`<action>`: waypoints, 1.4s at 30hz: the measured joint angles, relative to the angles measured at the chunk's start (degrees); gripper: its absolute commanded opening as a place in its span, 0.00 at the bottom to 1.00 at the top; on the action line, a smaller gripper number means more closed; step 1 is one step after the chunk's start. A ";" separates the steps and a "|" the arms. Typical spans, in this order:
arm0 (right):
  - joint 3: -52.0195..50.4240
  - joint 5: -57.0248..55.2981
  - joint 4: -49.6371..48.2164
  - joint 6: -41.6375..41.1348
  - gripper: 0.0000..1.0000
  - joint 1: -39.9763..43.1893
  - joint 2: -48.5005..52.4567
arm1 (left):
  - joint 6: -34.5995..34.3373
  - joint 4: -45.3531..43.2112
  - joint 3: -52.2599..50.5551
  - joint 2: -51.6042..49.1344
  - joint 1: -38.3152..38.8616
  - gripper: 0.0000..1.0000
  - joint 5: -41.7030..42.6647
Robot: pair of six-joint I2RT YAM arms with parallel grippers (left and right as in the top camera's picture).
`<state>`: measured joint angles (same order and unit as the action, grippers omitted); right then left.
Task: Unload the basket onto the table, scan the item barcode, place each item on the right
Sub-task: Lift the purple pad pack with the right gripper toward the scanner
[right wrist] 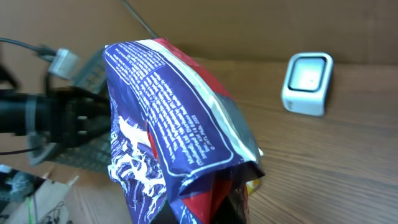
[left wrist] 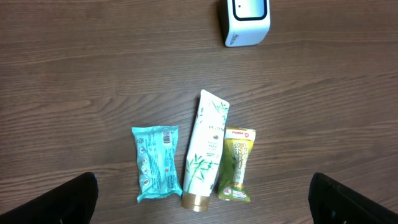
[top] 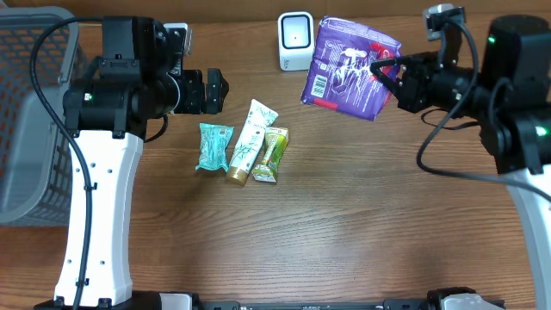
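Observation:
My right gripper [top: 389,72] is shut on a purple snack bag [top: 351,67], holding it in the air at the back right. In the overhead view a white barcode label [top: 318,86] shows on the bag's lower left corner. The white scanner [top: 295,40] stands just left of the bag. In the right wrist view the bag [right wrist: 168,124] fills the middle and hides my fingers, with the scanner [right wrist: 306,84] beyond it to the right. My left gripper [top: 215,90] hangs open above the table, its dark fingertips [left wrist: 73,200] wide apart and holding nothing.
Three items lie side by side mid-table: a teal packet [top: 213,146], a white bamboo-print tube [top: 250,140] and a green packet [top: 271,155]. The left wrist view looks down on the same teal packet [left wrist: 157,163], tube [left wrist: 205,149] and green packet [left wrist: 237,163]. A grey mesh basket [top: 30,112] stands at the left edge.

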<state>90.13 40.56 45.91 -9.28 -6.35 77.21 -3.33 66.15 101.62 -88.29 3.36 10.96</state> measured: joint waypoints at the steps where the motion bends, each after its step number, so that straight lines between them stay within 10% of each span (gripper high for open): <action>1: 0.00 0.37 0.02 -0.31 0.04 0.00 -0.55 | 0.00 0.00 0.00 0.00 0.00 1.00 0.02; 10: 0.11 -31.34 -6.25 -0.48 0.04 -12.81 6.10 | 0.00 -0.04 0.00 0.00 0.00 1.00 0.00; 18: 0.15 -60.50 -32.89 18.97 0.04 -19.65 20.90 | 0.00 0.00 0.00 0.00 0.00 1.00 0.02; 35: 0.48 -70.77 -77.35 72.76 0.04 -24.90 46.25 | 0.00 0.00 0.00 0.00 0.00 1.00 0.02; 42: 0.48 -71.06 -80.91 84.17 0.04 -25.35 52.52 | 0.00 0.02 0.00 0.00 0.00 1.00 0.02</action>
<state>90.61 -30.50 -35.00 74.89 -31.70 129.73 -3.33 66.17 101.62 -88.29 3.36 10.98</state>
